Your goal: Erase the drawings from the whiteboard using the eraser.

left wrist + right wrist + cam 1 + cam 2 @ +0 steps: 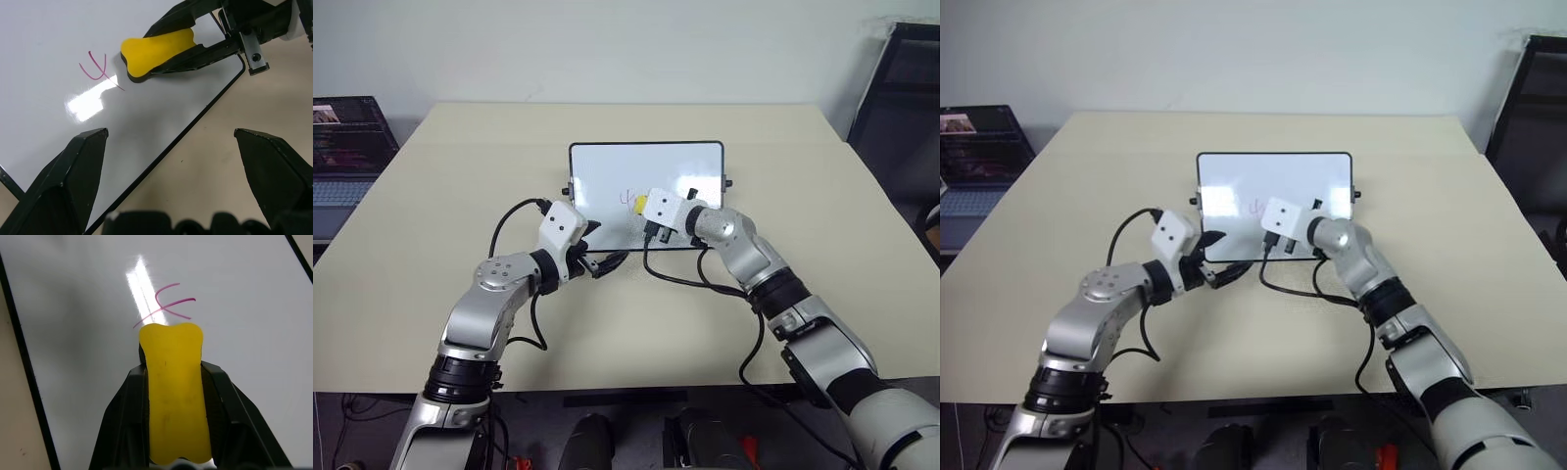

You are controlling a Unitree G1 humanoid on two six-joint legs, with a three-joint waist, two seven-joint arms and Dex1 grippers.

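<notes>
Clamping eraser (175,396), right gripper (176,382) nears drawings (168,303), seemingly untouched; left gripper (171,161) wide.

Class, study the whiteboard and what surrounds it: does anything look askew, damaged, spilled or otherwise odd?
Nothing stands out. The whiteboard stands square on the table, its frame intact. The right gripper holds the eraser beside the remaining drawings. No spills show.

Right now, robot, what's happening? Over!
Right gripper shut on eraser, on whiteboard beside pink marks. Left gripper open, empty. Nothing blocking.
</notes>
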